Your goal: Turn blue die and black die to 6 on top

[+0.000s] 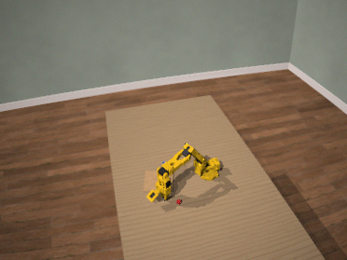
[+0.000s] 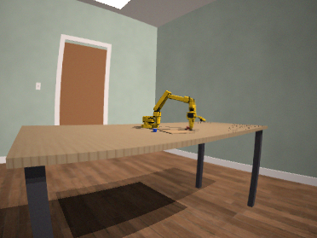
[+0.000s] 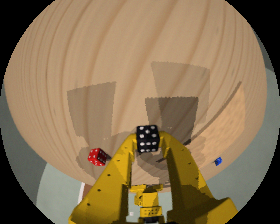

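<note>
The black die [image 3: 147,139] [image 2: 191,130] lies between the fingertips of my gripper [image 3: 148,141] [image 1: 165,198], low at the table; both fingertips appear to touch its sides. In the wrist view its upper visible face shows five pips and its lower one six. The red die [image 3: 97,157] [image 1: 179,201] lies on the table to the left in the wrist view, apart from the fingers. The small blue die [image 3: 218,161] [image 2: 154,130] [image 1: 163,162] appears beside the mat [image 3: 227,125] [image 1: 148,180]. Its pips are too small to read. The arm partly hides the mat in the top view.
The wooden table [image 1: 154,127] [image 2: 85,142] carries the arm, whose base [image 1: 210,170] [image 2: 151,121] stands behind the dice and the mat. Arm shadows fall across the table around the dice. In the wrist view the mat is at the right, the red die at the left.
</note>
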